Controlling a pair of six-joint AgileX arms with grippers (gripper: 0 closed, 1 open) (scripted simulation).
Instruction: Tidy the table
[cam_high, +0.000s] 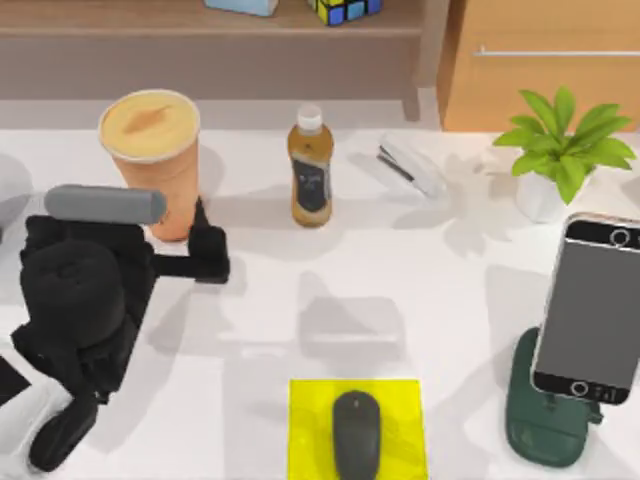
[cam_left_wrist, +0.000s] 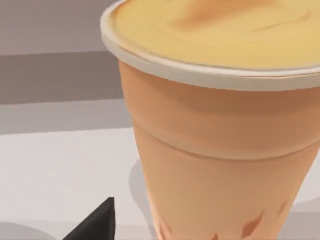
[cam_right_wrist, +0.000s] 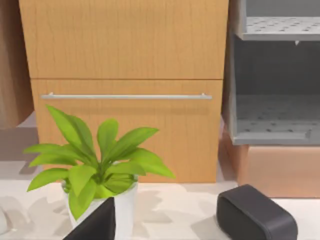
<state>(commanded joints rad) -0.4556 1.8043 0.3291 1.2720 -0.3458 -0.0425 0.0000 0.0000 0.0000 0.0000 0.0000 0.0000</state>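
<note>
**Left gripper closing in on the coffee cup**

Nearest me, taking the orange coffee cup (cam_high: 152, 160) as my landmark: my left gripper (cam_high: 197, 240) sits just in front of and beside the cup's base, fingers spread, one black finger (cam_high: 210, 262) to the cup's right. In the left wrist view the cup (cam_left_wrist: 220, 150) looms close, with a finger tip (cam_left_wrist: 97, 222) low beside it. I judge the step in hand is the approach to grasp; next I must straddle the tapered wall squarely and close gently, since a thin paper-like cup could tip or crush.

The table (cam_high: 400, 270) is smooth and white. To the cup's right stands an amber bottle (cam_high: 310, 168) with a white cap, then a white stapler (cam_high: 412, 168) and a leafy potted plant (cam_high: 560, 150). My right arm is parked near the plant (cam_right_wrist: 100, 170); whether its fingers are open I cannot tell.
</note>
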